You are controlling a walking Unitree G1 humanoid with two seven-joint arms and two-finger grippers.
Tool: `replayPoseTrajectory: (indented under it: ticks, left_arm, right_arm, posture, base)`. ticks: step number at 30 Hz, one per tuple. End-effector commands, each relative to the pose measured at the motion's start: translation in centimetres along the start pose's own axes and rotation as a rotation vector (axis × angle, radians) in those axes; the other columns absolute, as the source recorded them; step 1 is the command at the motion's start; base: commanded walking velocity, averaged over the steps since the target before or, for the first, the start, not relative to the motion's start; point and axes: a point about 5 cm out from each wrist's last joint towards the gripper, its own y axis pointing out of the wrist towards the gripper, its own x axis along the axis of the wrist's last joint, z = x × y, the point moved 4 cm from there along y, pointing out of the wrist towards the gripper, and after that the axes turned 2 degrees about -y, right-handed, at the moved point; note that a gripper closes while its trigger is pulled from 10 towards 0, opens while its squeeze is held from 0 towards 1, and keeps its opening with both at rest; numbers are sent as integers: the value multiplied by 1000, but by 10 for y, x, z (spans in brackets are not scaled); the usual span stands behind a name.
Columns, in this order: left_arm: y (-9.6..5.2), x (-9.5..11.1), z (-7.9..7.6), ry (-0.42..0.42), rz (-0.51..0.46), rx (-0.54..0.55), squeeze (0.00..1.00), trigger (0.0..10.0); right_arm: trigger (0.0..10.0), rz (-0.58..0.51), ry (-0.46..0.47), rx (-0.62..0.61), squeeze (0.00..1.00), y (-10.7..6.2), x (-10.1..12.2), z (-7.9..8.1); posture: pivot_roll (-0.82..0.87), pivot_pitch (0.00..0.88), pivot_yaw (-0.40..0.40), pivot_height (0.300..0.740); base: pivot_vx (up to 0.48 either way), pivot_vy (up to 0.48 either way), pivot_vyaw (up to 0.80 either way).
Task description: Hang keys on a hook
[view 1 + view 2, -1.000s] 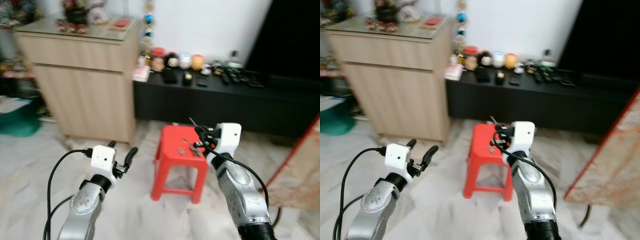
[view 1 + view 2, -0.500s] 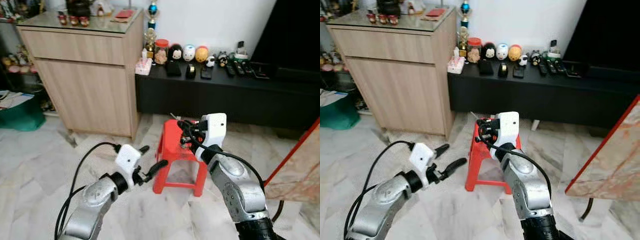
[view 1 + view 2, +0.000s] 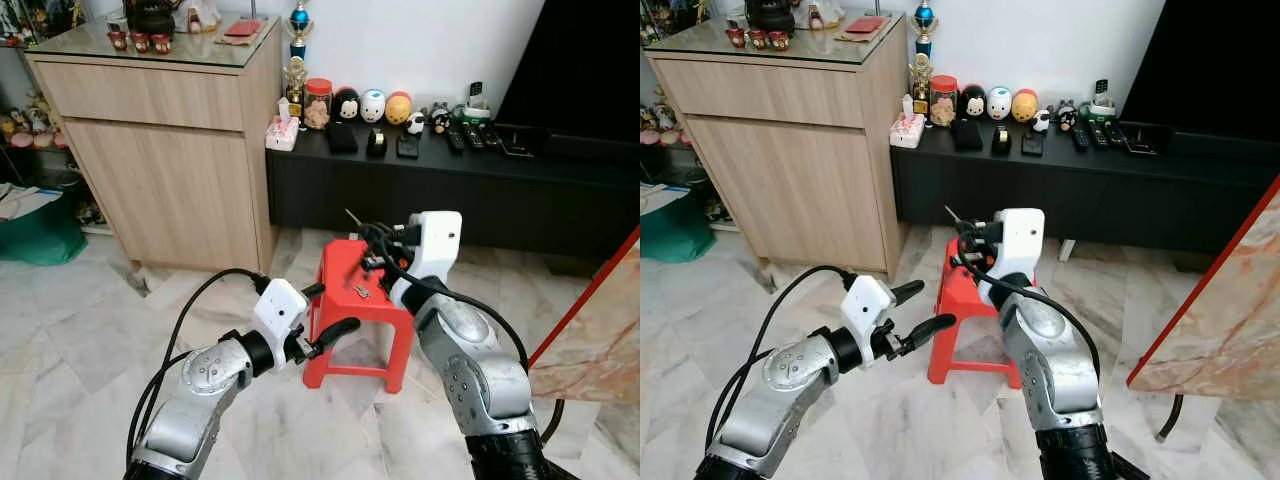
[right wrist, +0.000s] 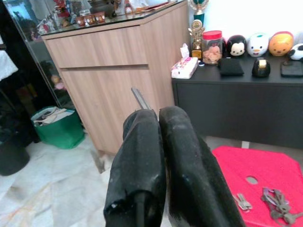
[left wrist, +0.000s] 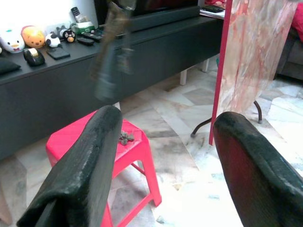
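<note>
Keys (image 4: 276,204): a small bunch of metal keys lying flat on the top of a red plastic stool (image 3: 345,283), near its centre hole; a second, smaller metal piece (image 4: 242,201) lies just beside them on the same surface. In the left eye view the keys sit at the middle of the frame, on the stool top, between the two arms and touched by neither.

Red plastic stool: four legs, square top, standing on pale marble-patterned floor tiles (image 3: 70,330) in front of a long black low cabinet (image 3: 480,195).

Left gripper (image 3: 325,312): lower centre of the left eye view, level with the stool's left edge, its two black fingers (image 5: 90,165) spread wide apart with nothing between them.

Right gripper (image 4: 158,165): centre of the left eye view, raised above the stool's rear, fingers pressed together; a thin metal strip (image 4: 140,98) juts out past the tips.

Black low cabinet: upper right of the frame, carrying a row of round character figurines (image 3: 372,105), a red-lidded jar (image 3: 318,102), remote controls (image 3: 480,135) and small dark boxes.

Wooden sideboard (image 3: 165,150): upper left, glass-topped, with ornaments on it.

Green tub (image 3: 35,235): far left edge, on the floor.

Marble-patterned panel with red frame (image 3: 595,330): right edge, leaning.
</note>
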Motion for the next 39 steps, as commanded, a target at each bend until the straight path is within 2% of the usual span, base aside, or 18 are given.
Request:
replayPoseTrajectory:
  ticks: [1,6,10,22,39]
  left_arm:
    - [4,3,-1,12,1,-11,0,10000]
    - [4,-3,3,-15,8,23,0,10000]
    - [4,-5,13,-30,3,94,0,10000]
    - [8,-9,27,-24,-12,177,0,10000]
    - [14,-10,29,-9,-30,196,0,10000]
  right_arm:
    - [10000,-27,-4,6,0,0,11,3]
    - [10000,-17,44,32,0,1,17,13]
    - [10000,11,54,46,0,1,15,18]
    - [10000,44,114,106,0,-2,16,39]
    - [10000,82,159,168,0,-6,13,57]
  posture:
    - [36,0,-81,740]
    - [28,0,-88,740]
    - [23,0,-97,740]
    - [10,0,-105,740]
    - [6,0,-112,740]
  base:
    - [0,0,0]
    - [0,0,0]
    - [0,0,0]
    - [0,0,0]
    - [0,0,0]
